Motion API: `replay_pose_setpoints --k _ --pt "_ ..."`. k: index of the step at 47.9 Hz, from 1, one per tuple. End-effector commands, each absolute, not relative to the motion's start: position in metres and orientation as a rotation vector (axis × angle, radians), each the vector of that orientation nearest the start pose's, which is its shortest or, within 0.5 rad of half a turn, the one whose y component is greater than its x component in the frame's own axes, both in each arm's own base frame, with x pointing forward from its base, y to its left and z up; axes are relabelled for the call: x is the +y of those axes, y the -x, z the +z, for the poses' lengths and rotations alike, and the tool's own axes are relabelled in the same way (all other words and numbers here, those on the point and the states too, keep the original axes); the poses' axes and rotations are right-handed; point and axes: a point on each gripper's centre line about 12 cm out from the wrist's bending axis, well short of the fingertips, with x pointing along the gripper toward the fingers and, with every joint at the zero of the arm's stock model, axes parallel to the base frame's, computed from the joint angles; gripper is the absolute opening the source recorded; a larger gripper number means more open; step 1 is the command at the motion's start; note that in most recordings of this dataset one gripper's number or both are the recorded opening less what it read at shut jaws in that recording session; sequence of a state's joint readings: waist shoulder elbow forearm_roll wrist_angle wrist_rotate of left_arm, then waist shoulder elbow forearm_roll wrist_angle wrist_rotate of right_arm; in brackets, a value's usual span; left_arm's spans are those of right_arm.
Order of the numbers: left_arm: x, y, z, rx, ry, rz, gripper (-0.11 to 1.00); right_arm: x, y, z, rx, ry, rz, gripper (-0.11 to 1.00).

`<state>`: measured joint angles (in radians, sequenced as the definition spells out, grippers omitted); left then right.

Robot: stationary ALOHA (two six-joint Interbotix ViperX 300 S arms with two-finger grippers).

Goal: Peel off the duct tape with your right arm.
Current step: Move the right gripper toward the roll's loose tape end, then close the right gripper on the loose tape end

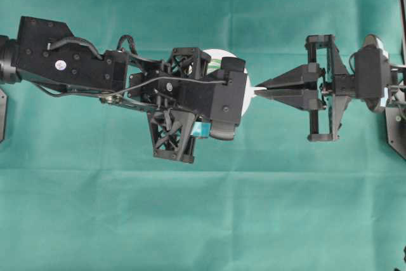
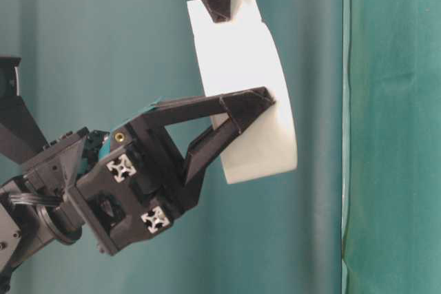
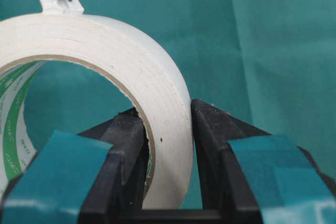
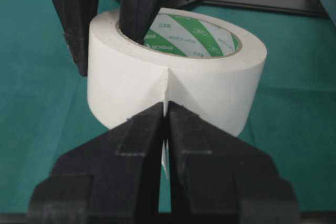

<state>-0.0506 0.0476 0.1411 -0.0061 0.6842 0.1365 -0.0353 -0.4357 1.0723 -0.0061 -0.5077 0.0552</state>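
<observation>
The duct tape (image 4: 173, 72), a white roll with a green-striped inner core, is held off the green cloth. My left gripper (image 3: 167, 113) is shut on the roll's wall, with one teal-padded finger (image 3: 128, 135) inside the ring and the other outside. My right gripper (image 4: 167, 106), with plain black pointed fingers, is shut on the loose white end strip (image 4: 166, 85), which stands out from the roll's side. From table level the right fingertips (image 2: 217, 1) pinch that strip at the roll's top edge. Seen from overhead, the strip (image 1: 259, 89) bridges roll and right gripper (image 1: 256, 91).
Green cloth (image 1: 203, 220) covers the table all round. A hanging fold of cloth (image 2: 346, 129) stands behind the roll at table level. The right arm's black base parts (image 1: 396, 125) sit at the right edge.
</observation>
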Motion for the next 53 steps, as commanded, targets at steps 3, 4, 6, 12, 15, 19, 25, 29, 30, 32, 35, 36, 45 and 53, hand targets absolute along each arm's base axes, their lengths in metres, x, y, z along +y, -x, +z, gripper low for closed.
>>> replay_pose_setpoints --k 3,4,6,12,15,19,25,29,30,32,35,36,45,53 --pt "-0.025 -0.446 0.296 0.816 -0.145 -0.109 0.22 -0.011 -0.286 0.238 0.097 -0.052 -0.038 -0.09" --pt "-0.025 -0.445 0.297 0.814 -0.145 -0.109 0.22 -0.011 -0.285 0.238 0.097 -0.049 -0.039 -0.09" --pt "-0.025 -0.445 0.297 0.814 -0.145 -0.109 0.22 -0.011 -0.286 0.238 0.099 -0.047 -0.039 -0.09" --pt "-0.025 -0.445 0.297 0.814 -0.145 -0.109 0.22 -0.012 -0.285 0.237 0.099 -0.047 -0.041 -0.09" --pt "-0.025 -0.446 0.296 0.816 -0.145 -0.109 0.22 -0.011 -0.285 0.237 0.099 -0.046 -0.041 -0.09" --pt "-0.025 -0.445 0.296 0.817 -0.145 -0.109 0.22 -0.011 -0.285 0.238 0.091 -0.046 -0.040 -0.09" --pt "-0.025 -0.445 0.296 0.817 -0.145 -0.109 0.22 -0.011 -0.283 0.238 0.070 -0.048 -0.041 -0.09" --pt "-0.025 -0.445 0.295 0.819 -0.145 -0.109 0.22 -0.011 -0.282 0.236 0.060 -0.047 -0.039 -0.09" --pt "-0.026 -0.445 0.296 0.817 -0.146 -0.110 0.22 -0.011 -0.281 0.236 0.059 -0.047 -0.039 -0.09" --pt "-0.025 -0.445 0.296 0.817 -0.145 -0.109 0.22 -0.011 -0.281 0.236 0.057 -0.048 -0.039 -0.09" --pt "-0.026 -0.445 0.295 0.819 -0.146 -0.110 0.22 -0.011 -0.280 0.235 0.057 -0.048 -0.039 -0.09" --pt "-0.026 -0.445 0.296 0.817 -0.146 -0.110 0.22 -0.011 -0.280 0.235 0.057 -0.048 -0.039 -0.09" --pt "-0.030 -0.445 0.295 0.820 -0.153 -0.120 0.22 -0.012 -0.280 0.235 0.059 -0.048 -0.041 -0.09" --pt "-0.039 -0.443 0.295 0.820 -0.179 -0.149 0.22 -0.013 -0.280 0.235 0.062 -0.049 -0.046 -0.09"
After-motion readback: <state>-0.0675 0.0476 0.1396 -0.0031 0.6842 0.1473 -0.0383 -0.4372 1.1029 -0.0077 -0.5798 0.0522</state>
